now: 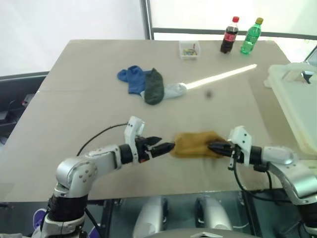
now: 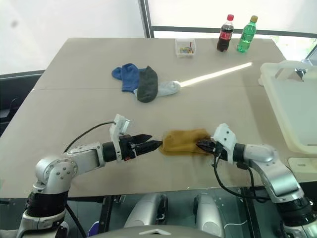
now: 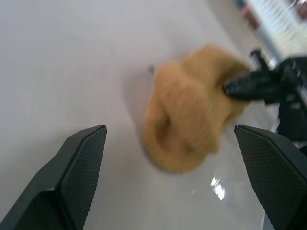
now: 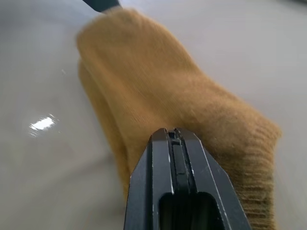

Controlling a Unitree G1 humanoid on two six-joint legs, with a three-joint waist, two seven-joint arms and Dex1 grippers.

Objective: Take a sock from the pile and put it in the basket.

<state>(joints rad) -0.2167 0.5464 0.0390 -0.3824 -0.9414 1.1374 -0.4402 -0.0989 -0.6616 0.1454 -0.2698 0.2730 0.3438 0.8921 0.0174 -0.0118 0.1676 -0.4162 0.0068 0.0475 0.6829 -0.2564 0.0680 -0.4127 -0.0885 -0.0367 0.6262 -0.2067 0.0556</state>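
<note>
We see the right gripper (image 1: 214, 147) clenched on a mustard sock (image 1: 195, 144) near the table's (image 1: 74, 99) front edge, left gripper (image 1: 166, 147) spread wide beside it, pile (image 1: 151, 85) at eleven o'clock, basket (image 1: 297, 99) at two.

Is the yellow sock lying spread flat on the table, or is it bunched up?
Bunched up. The yellow sock lies as a rumpled, doubled-over lump on the table, with overlapping folds visible in both wrist views.
</note>
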